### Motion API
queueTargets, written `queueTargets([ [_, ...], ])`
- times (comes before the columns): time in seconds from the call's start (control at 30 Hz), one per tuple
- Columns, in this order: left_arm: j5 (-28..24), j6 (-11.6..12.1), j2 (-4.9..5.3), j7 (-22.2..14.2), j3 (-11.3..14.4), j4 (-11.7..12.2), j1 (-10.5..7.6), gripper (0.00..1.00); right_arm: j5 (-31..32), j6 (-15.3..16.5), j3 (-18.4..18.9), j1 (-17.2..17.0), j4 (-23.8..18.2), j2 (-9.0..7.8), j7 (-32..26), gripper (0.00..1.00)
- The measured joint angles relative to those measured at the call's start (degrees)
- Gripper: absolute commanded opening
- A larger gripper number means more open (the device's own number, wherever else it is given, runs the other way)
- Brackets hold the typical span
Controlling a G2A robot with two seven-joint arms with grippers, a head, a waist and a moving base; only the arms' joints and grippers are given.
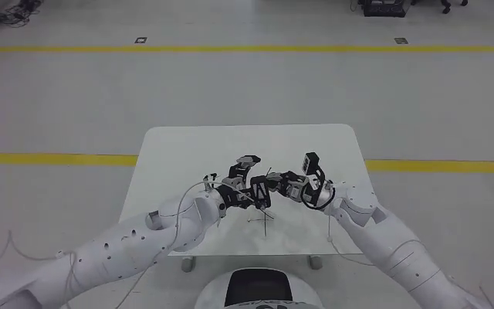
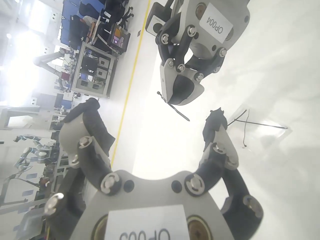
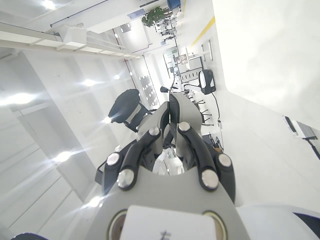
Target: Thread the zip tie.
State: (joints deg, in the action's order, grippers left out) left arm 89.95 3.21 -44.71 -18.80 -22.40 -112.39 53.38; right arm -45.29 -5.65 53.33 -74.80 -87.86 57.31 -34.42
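Note:
A thin black zip tie (image 2: pixel 178 112) is pinched in my right gripper (image 2: pixel 175 101), whose jaws are shut on it, and both ends stick out past the fingertips. My left gripper (image 2: pixel 152 118) is open just in front of it, and the tie's free end points into the gap between its fingers (image 2: pixel 216 123). In the top view both grippers meet above the middle of the white table (image 1: pixel 177 154), left gripper (image 1: pixel 258 191) facing right gripper (image 1: pixel 275 186). In the right wrist view my right gripper (image 3: pixel 170 98) is closed, with the tie's head (image 3: pixel 163 89) beside its tip.
Several spare black zip ties (image 1: pixel 262 219) lie crossed on the table near its front edge, below the grippers, and they look to rest on a clear sheet (image 2: pixel 265 126). One dark pad of the left gripper's fingers (image 3: pixel 123 106) is close beside my right gripper.

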Motion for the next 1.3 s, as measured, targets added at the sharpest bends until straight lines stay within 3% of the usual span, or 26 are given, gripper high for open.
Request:
queueTargets([
  [0.27, 0.0, 1.59, -0.11, 1.53, 0.03, 0.07, -0.84, 1.0, -5.9, -1.1, 1.69, -0.77, 0.64, 0.52, -1.65, 0.0],
  [0.63, 0.0, 2.7, -0.22, 1.84, -0.09, 0.63, -1.23, 1.0, -5.89, -1.58, 2.19, -1.09, 0.14, 0.81, 0.42, 0.0],
  [0.73, 0.0, 3.6, -0.23, 1.23, 0.47, 0.43, -2.15, 0.78, -6.41, -1.98, 2.62, -1.19, 0.08, 1.02, 1.13, 0.0],
  [0.77, 0.0, 3.65, -0.22, 1.05, 0.81, 0.39, -2.5, 0.51, -6.5, -2.13, 2.75, -1.22, 0.04, 1.1, 1.33, 0.0],
  [0.8, 0.0, 3.57, -0.22, 0.98, 1.05, 0.39, -2.71, 0.45, -6.54, -2.23, 2.82, -1.24, 0.02, 1.16, 1.4, 0.0],
  [1.1, 0.0, 2.45, 0.04, 0.82, 3.32, 0.51, -4.57, 0.27, -6.26, -3.4, 3.15, -1.22, 0.12, 1.79, 1.96, 0.0],
  [1.3, 0.0, 1.71, 0.32, 0.39, 4.85, 0.48, -5.69, 0.2, -6.14, -3.8, 3.08, -1.18, 0.28, 2.25, 2.05, 0.0],
])
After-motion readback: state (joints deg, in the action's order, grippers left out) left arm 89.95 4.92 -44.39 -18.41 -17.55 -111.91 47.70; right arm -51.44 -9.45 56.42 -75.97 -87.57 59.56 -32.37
